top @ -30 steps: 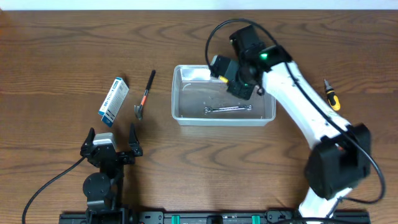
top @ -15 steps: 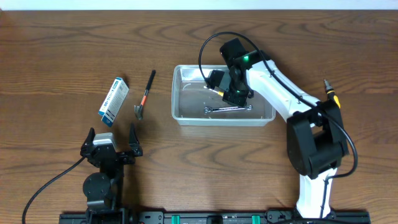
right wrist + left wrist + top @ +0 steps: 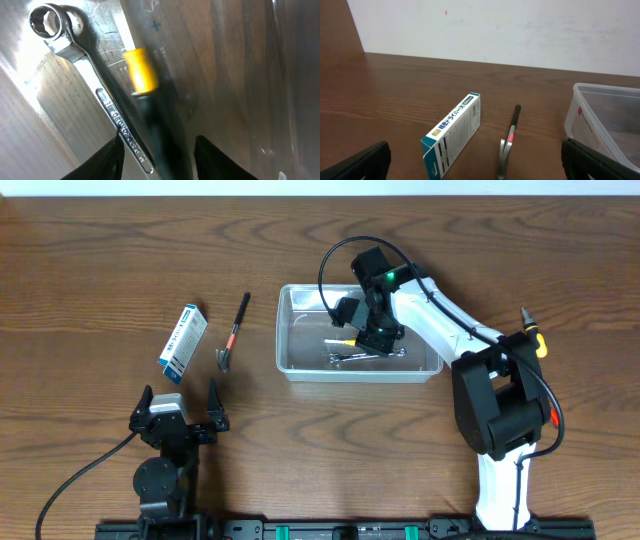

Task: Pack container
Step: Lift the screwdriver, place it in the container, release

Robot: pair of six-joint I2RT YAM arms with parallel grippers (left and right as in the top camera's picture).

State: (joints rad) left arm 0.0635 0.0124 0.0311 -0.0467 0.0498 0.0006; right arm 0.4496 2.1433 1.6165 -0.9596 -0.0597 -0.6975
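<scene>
Brown wood fills the overhead view, and on this wooden table (image 3: 90, 260) we see the clear plastic rectangular container (image 3: 284, 340) just toward 12 o'clock of centre. The right gripper (image 3: 372, 337) reaches down inside it, but from above we cannot tell how its fingers stand. On the container floor a silver ring-ended wrench (image 3: 385, 354) lies lengthwise, with a dark tool with a yellow band (image 3: 345, 339) close to it at 11 o'clock. At 9 o'clock of the container lie a slim black-handled tool with an orange band (image 3: 234, 330) and, farther out, a blue-and-white cardboard box (image 3: 182, 342). A yellow-and-black screwdriver (image 3: 532, 331) rests on the table at 3 o'clock, well apart from the container. The left gripper (image 3: 180, 395) sits at 7 o'clock of the table with its fingers spread and nothing between them.

From the left wrist, we see the left gripper (image 3: 475, 150) spread wide, its dark fingertips (image 3: 365, 159) low in the picture. The box (image 3: 452, 134) lies ahead on its side, the slim tool (image 3: 510, 140) at its 3 o'clock, and a container corner (image 3: 580, 107) farther toward 3 o'clock.

From the right wrist, we look straight down at the container floor (image 3: 235, 60). The wrench (image 3: 80, 55) runs from 11 o'clock downward, touching the yellow-banded tool (image 3: 140, 71). The right gripper (image 3: 157, 150) has its fingers (image 3: 102, 162) spread, the tool's dark shaft lying between them.
</scene>
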